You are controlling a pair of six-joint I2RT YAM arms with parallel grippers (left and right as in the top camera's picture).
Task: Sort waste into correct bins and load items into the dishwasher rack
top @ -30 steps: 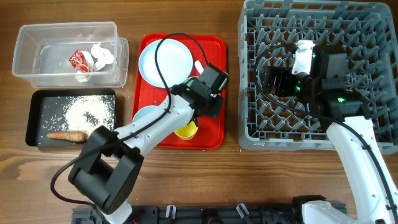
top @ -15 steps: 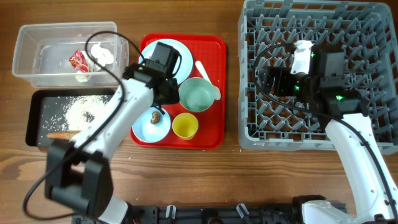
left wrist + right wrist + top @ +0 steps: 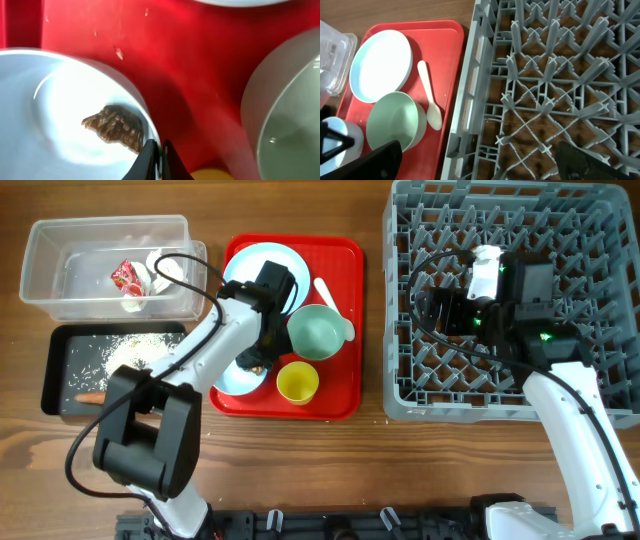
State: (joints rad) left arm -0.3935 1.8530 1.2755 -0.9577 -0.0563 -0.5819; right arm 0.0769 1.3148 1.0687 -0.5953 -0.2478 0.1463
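My left gripper [image 3: 262, 358] is down at the right rim of the light blue bowl [image 3: 232, 377]. In the left wrist view its fingers [image 3: 159, 152] are closed with the bowl's rim [image 3: 150, 125] between them, next to the small brown food lump [image 3: 116, 125] inside. The pale green bowl [image 3: 318, 332], yellow cup [image 3: 297, 383], white spoon [image 3: 326, 293] and light blue plate [image 3: 245, 270] lie on the red tray [image 3: 345, 380]. My right gripper [image 3: 440, 310] hangs wide open and empty [image 3: 485, 162] over the grey dishwasher rack [image 3: 400, 400].
The clear tub [image 3: 40, 275] holds the red wrapper [image 3: 127, 277] and white tissue [image 3: 165, 268]. The black tray [image 3: 52, 385] holds rice [image 3: 135, 358] and the carrot piece [image 3: 90, 397]. The right wrist view shows the plate [image 3: 380, 65], green bowl [image 3: 392, 122] and spoon [image 3: 427, 95].
My left gripper moved from over the green bowl and cup, past the plate, down to the light blue bowl's right rim. The right arm has not moved.
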